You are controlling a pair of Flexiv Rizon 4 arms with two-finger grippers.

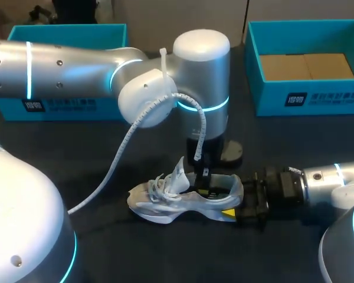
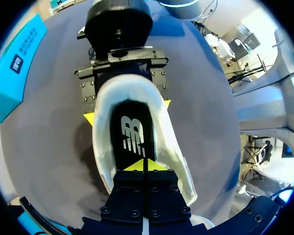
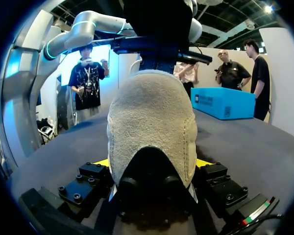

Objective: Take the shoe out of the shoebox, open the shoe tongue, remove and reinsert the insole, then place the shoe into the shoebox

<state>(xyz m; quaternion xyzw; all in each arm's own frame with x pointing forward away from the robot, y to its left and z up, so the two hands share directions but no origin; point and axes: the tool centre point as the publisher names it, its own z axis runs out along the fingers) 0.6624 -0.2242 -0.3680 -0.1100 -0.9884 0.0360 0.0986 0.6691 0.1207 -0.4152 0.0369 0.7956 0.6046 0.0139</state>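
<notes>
A white and grey shoe (image 1: 165, 203) lies on the dark table, toe to the left, its tongue (image 1: 180, 174) standing up. My left gripper (image 1: 204, 180) comes down into the shoe's opening. In the left wrist view its yellow tips (image 2: 144, 165) are pressed together, shut, over the black insole (image 2: 132, 134), which lies flat inside the shoe (image 2: 105, 147). My right gripper (image 1: 236, 201) comes in from the right and is shut on the heel. Its fingertips (image 3: 102, 162) sit on either side of the beige heel (image 3: 152, 122), also seen as the right gripper (image 2: 127, 110) behind the heel.
A teal shoebox (image 1: 318, 97) with brown cardboard inside stands at the back right. Another teal box (image 1: 82, 109) stands at the back left, partly behind my left arm. The black round thing just behind the shoe is part of my left gripper's wrist, held above the table.
</notes>
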